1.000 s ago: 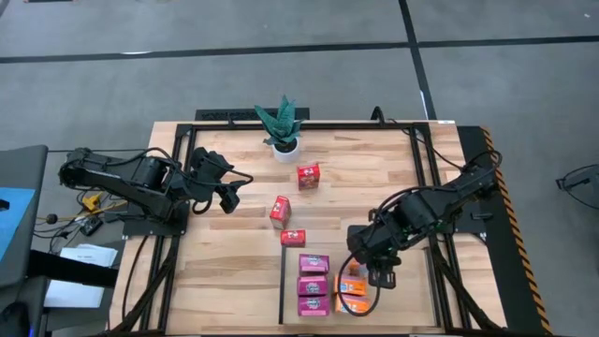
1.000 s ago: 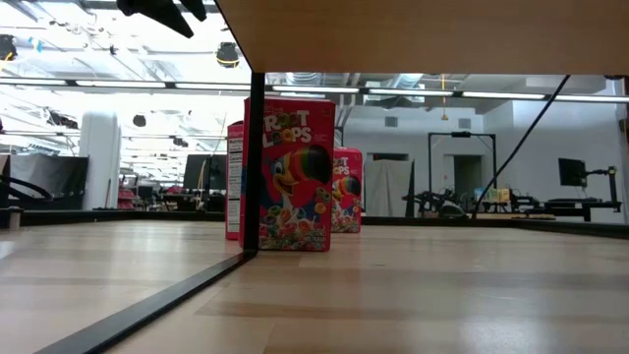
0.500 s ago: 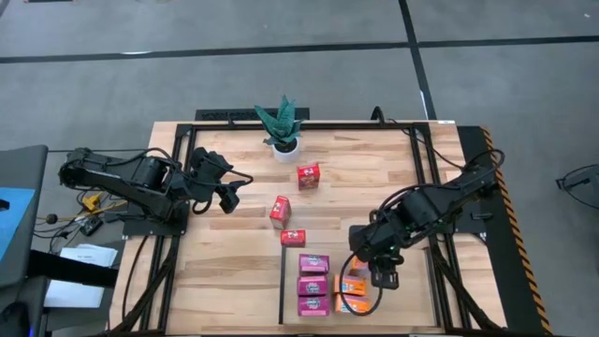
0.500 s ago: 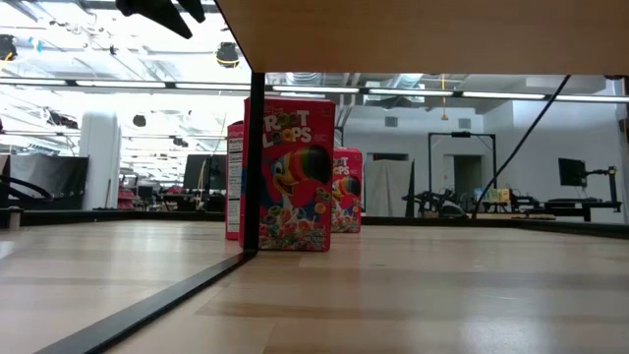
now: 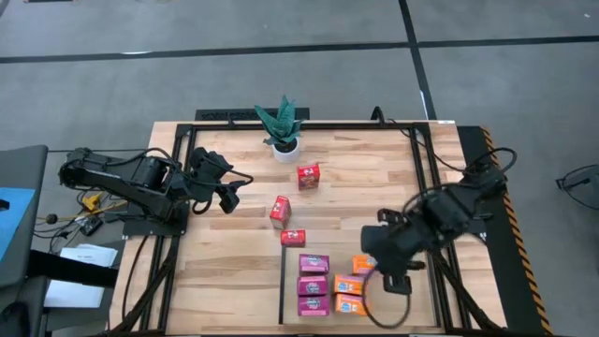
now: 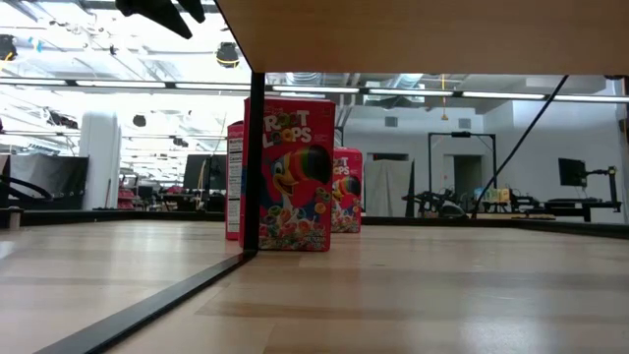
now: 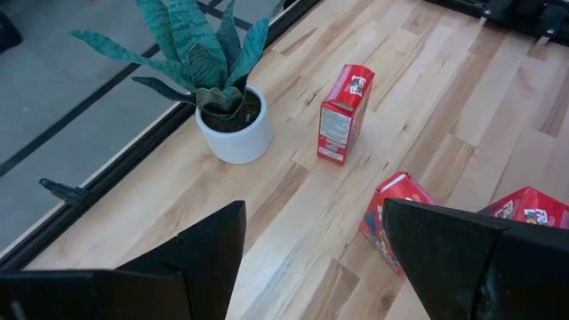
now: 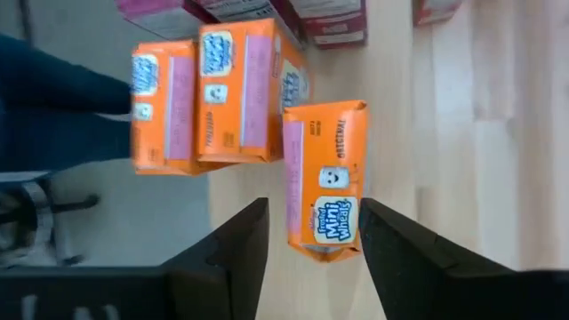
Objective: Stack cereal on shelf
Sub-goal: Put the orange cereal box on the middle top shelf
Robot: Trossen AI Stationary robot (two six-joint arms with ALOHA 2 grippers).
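Three orange cereal boxes lie flat on the shelf point(image 5: 412, 304), a light panel edged by a black strip. One point(image 5: 365, 265) point(image 8: 324, 178) lies apart from the other two point(image 5: 349, 294) point(image 8: 204, 98). Beside them, three purple boxes point(image 5: 313, 285) form a row. Three red boxes point(image 5: 309, 175) point(image 5: 280, 210) point(image 5: 293, 238) stand on the bare tabletop. My right gripper point(image 5: 394, 281) point(image 8: 311, 231) hangs open just right of the single orange box, above it and touching nothing. My left gripper point(image 5: 228, 195) point(image 7: 311, 258) waits open at the table's left, above the wood.
A potted green plant point(image 5: 281, 126) point(image 7: 213, 80) stands at the far edge. A black metal frame point(image 5: 421, 178) runs around the tabletop. In the low view the red boxes point(image 6: 288, 172) stand upright behind the shelf's black strip point(image 6: 147, 305). Bare wood lies right of the orange boxes.
My right gripper has risen, off the orange boxes. The single orange box, which it covered before, now shows lying flat on the shelf.
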